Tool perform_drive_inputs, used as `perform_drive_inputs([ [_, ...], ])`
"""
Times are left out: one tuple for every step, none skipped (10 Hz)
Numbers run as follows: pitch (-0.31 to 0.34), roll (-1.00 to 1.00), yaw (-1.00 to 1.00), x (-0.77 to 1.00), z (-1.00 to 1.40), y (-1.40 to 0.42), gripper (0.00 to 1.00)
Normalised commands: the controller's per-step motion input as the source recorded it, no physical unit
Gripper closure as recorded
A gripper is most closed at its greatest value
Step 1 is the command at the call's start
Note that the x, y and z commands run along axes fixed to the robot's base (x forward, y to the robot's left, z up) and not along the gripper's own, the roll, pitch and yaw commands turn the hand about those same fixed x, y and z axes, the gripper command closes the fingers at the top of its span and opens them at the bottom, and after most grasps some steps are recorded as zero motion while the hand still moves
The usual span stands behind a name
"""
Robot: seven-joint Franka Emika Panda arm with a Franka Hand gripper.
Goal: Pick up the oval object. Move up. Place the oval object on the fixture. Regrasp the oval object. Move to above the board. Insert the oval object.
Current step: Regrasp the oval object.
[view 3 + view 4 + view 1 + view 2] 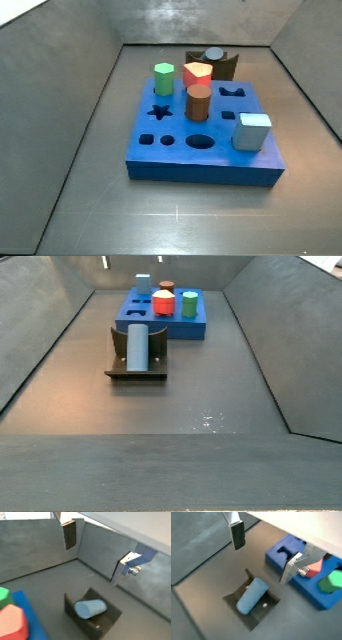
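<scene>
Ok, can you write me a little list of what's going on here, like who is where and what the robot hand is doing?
oval object: pale blue-grey peg lying on the fixture
fixture: dark holder on the floor beside the board
board: bright blue block with shaped holes and coloured pegs
gripper: above the peg, fingers apart, holding nothing
oval hole: the large empty opening in the board

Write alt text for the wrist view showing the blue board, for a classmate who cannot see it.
A pale blue-grey oval peg lies on the dark notched fixture, untouched. The open gripper hovers above, fingers apart, beside the bright blue board.
</scene>
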Motion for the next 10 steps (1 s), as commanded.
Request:
perform_drive_inputs([
  [-0.020, 1.00, 0.02, -0.01, 0.01, -0.02, 0.00],
  [-0.014, 1.00, 0.02, 0.01, 0.00, -0.02, 0.00],
  [-0.005, 1.00, 0.02, 0.02, -0.01, -0.02, 0.00],
  [0.006, 1.00, 0.02, 0.03, -0.01, -0.03, 0.00],
  [0.016, 1.00, 0.03, 0.04, -0.01, -0.03, 0.00],
  [0.041, 1.00, 0.03, 0.06, -0.01, -0.03, 0.00],
  [0.081, 1.00, 0.05, 0.07, -0.01, -0.03, 0.00],
  [0.109, 0.91, 0.06, 0.09, -0.01, -0.03, 0.00],
  [0.118, 0.78, 0.07, 0.09, -0.02, -0.04, 0.00],
  [0.117, 0.45, 0.10, 0.08, -0.01, -0.04, 0.00],
])
